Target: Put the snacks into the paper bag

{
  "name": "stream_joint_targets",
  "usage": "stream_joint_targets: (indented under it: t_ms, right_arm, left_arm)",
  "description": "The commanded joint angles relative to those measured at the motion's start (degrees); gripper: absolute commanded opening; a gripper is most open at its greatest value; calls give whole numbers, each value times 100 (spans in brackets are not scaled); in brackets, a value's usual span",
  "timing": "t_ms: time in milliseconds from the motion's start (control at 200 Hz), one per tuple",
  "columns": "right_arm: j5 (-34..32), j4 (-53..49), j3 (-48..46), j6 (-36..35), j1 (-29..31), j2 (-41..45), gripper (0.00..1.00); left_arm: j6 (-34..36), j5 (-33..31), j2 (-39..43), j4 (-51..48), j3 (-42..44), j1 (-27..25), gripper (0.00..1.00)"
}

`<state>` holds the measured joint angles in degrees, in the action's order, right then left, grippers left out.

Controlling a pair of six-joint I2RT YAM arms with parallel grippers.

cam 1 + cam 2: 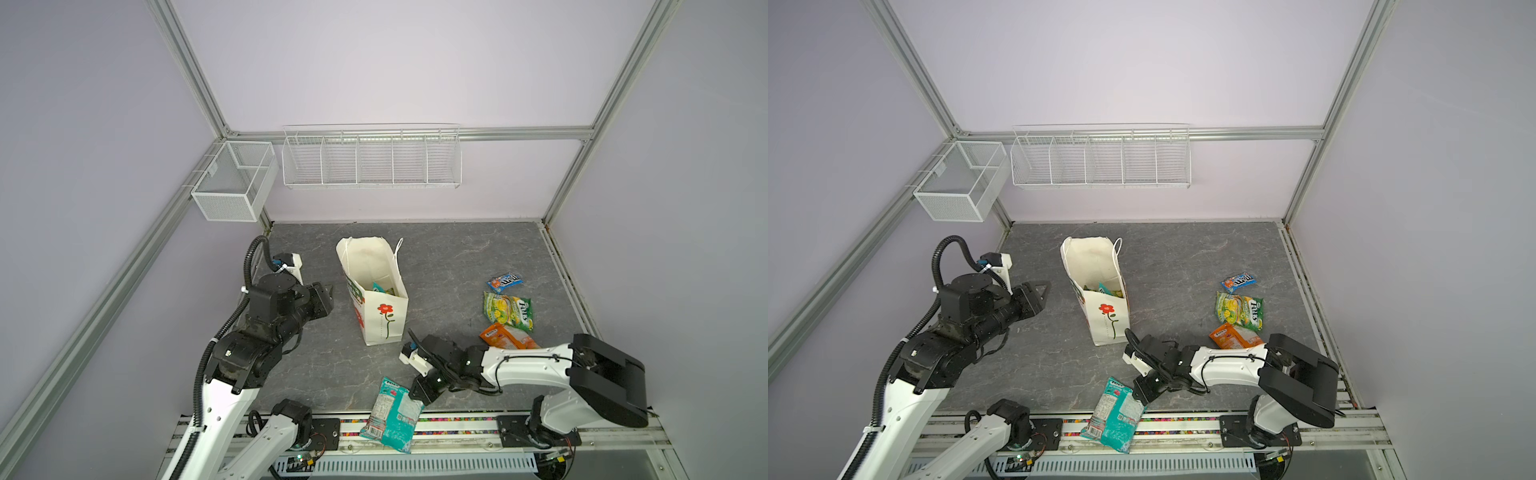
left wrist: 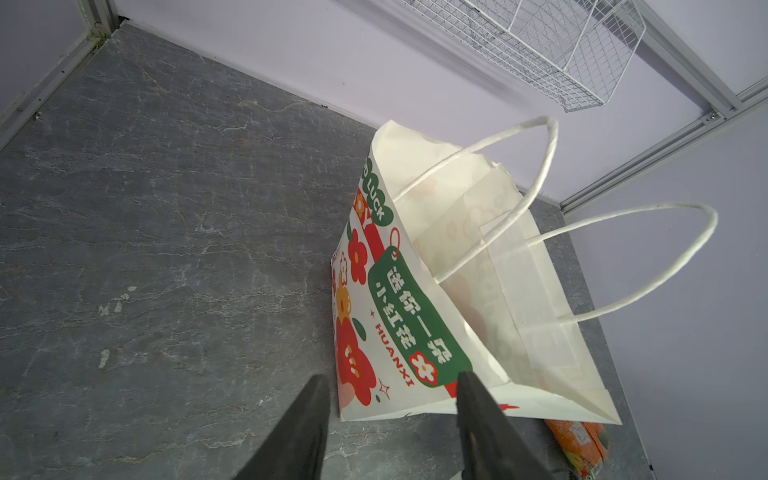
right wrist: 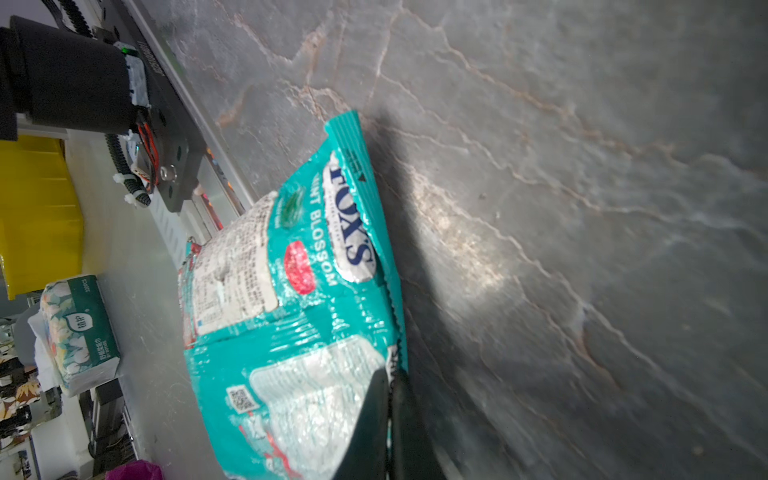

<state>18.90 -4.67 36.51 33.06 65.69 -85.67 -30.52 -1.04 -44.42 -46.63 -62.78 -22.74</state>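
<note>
Teal FOX'S packet (image 3: 299,291) lay at the table's (image 1: 457,257) front edge. My right gripper (image 3: 392,374) was pinched shut on, apparently, just its edge seam. I needed a slow lift, clearing the standing paper bag's (image 1: 386,328) rim mid-table.

**Bright wrappers on grey stone**

The paper bag (image 1: 384,320) is cream-white. Its narrow side bears one red flower on a green stem. Its broad side has red and orange flowers, a red stripe and a green label (image 2: 415,320) with white lettering (the cord handles (image 2: 549,153) are white too).

The teal packet (image 3: 299,316) is glossy, with a white-and-navy logo, a red spot and white print panels. The green-yellow packet (image 1: 508,311) shows lemon yellow on green. The orange packet (image 1: 507,337) has a pale patch, and the blue packet (image 1: 504,282) a red-orange end.

The surface (image 1: 449,266) is dark grey, veined with pale and rusty lines. The walls (image 1: 395,62) are pale lilac and the wire baskets (image 1: 371,160) white.
</note>
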Motion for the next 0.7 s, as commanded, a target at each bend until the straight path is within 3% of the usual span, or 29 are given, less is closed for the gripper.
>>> stream_joint_targets:
  t_ms: [0, 285, 695]
  right_arm:
    - [-265, -205, 23, 34, 17, 295, 7]
    - [-949, -1190, 496, -345, -35, 1429, 7]
    - [-1195, -2300, 1652, -1119, -48, 2672, 7]
  left_arm:
    - [117, -8, 39, -100, 12, 59, 50]
    - [130, -84, 90, -152, -49, 83, 49]
    - [203, -224, 276, -245, -259, 79, 48]
